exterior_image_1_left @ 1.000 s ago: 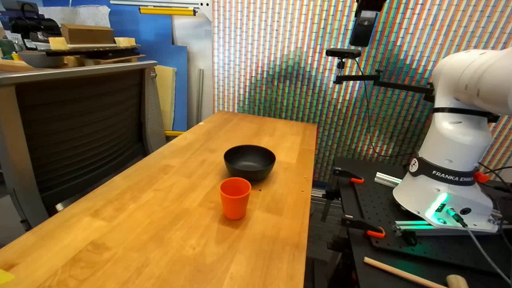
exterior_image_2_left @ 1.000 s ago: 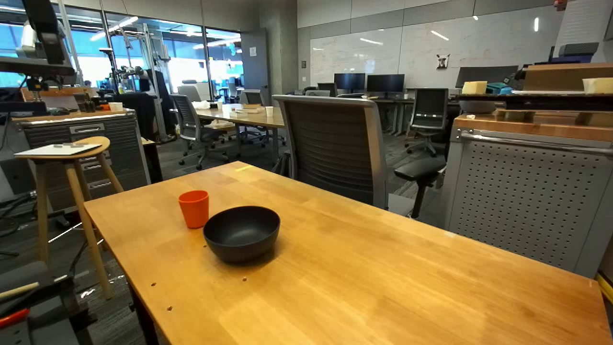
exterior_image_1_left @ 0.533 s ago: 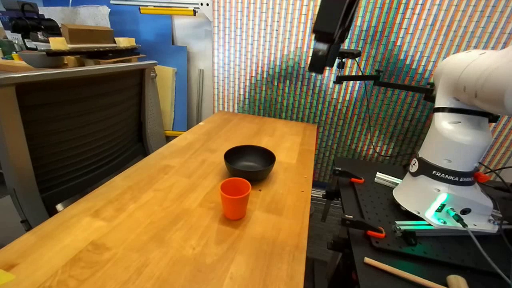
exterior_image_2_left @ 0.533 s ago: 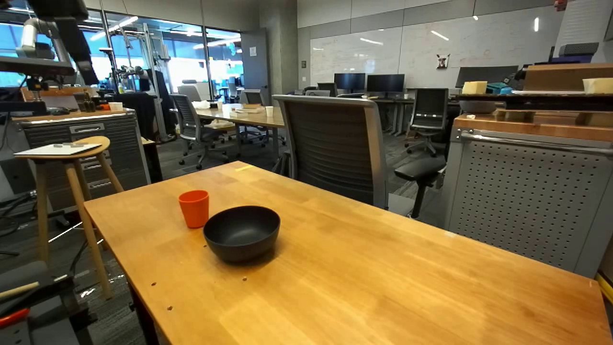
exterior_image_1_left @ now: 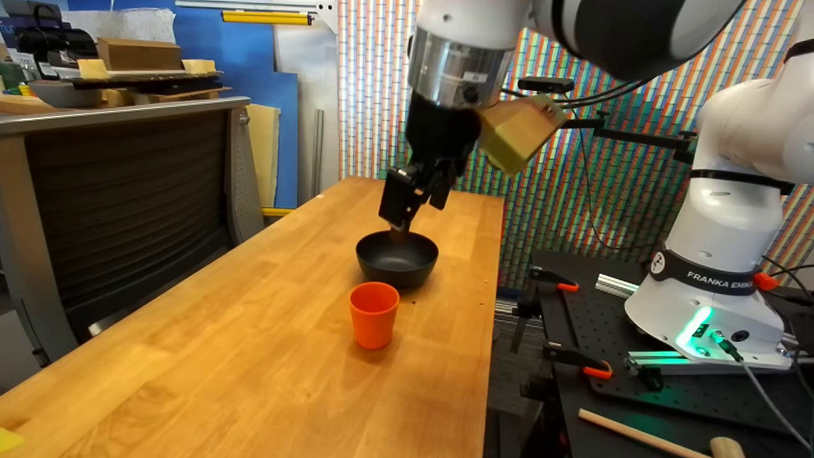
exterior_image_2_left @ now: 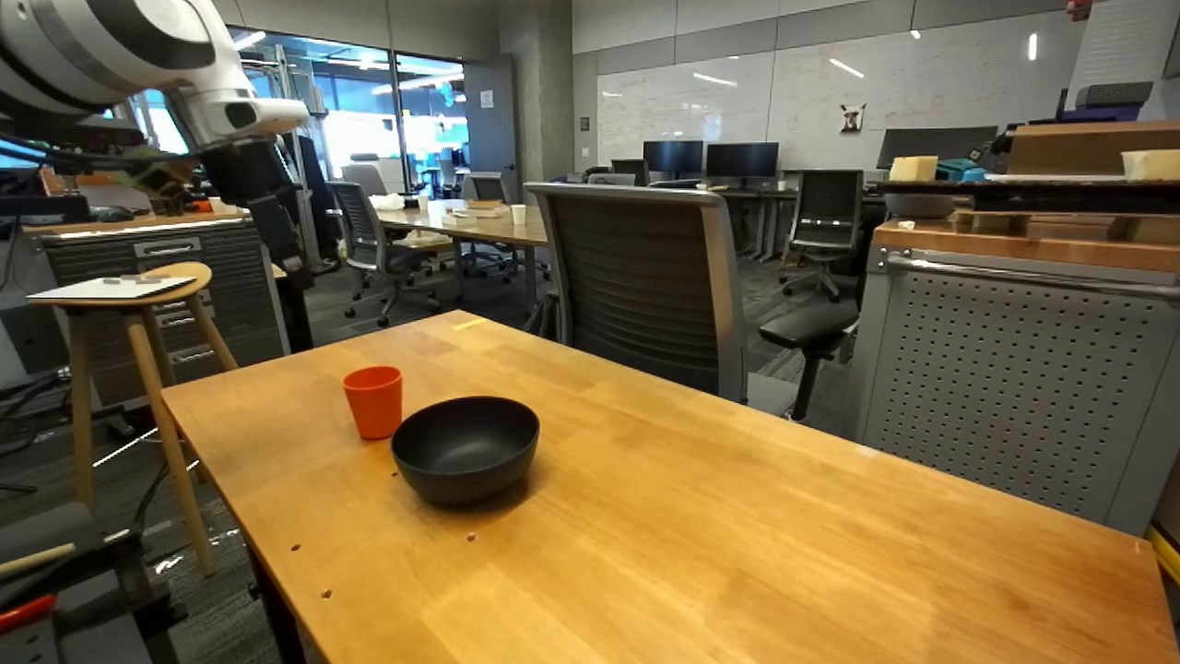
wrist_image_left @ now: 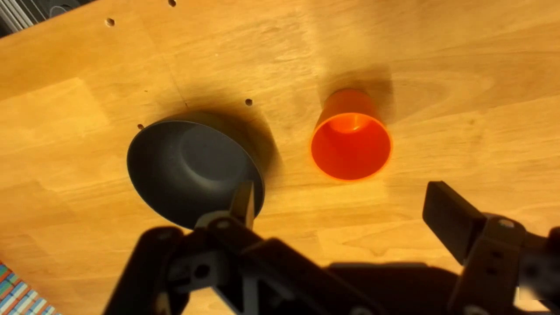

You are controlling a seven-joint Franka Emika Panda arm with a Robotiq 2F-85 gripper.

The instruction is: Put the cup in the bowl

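Note:
The orange-red cup stands upright and empty on the table in both exterior views (exterior_image_1_left: pixel 374 321) (exterior_image_2_left: pixel 373 403), and it shows in the wrist view (wrist_image_left: pixel 351 148). The black bowl stands close beside the cup, also in both exterior views (exterior_image_1_left: pixel 397 261) (exterior_image_2_left: pixel 466 452); in the wrist view the bowl (wrist_image_left: pixel 192 166) lies left of the cup. My gripper (wrist_image_left: pixel 341 197) is open and empty in the wrist view, with the cup beyond the gap between its fingertips. The left finger (wrist_image_left: pixel 243 203) overlaps the bowl's edge in that view. In an exterior view the gripper (exterior_image_1_left: pixel 416 216) hangs above table height.
The wooden table (exterior_image_1_left: pixel 286 356) carries both things. A grey office chair (exterior_image_1_left: pixel 133 178) stands at the table's long side. A patterned wall (exterior_image_1_left: pixel 458 127) lies behind. The robot's black base table (exterior_image_1_left: pixel 636 394) is beside the table, holding clamps and a wooden mallet.
The arm has swung in and down over the table from the upper edge of the exterior views. The gripper is now lower and nearer the things. The cup and bowl have not moved.

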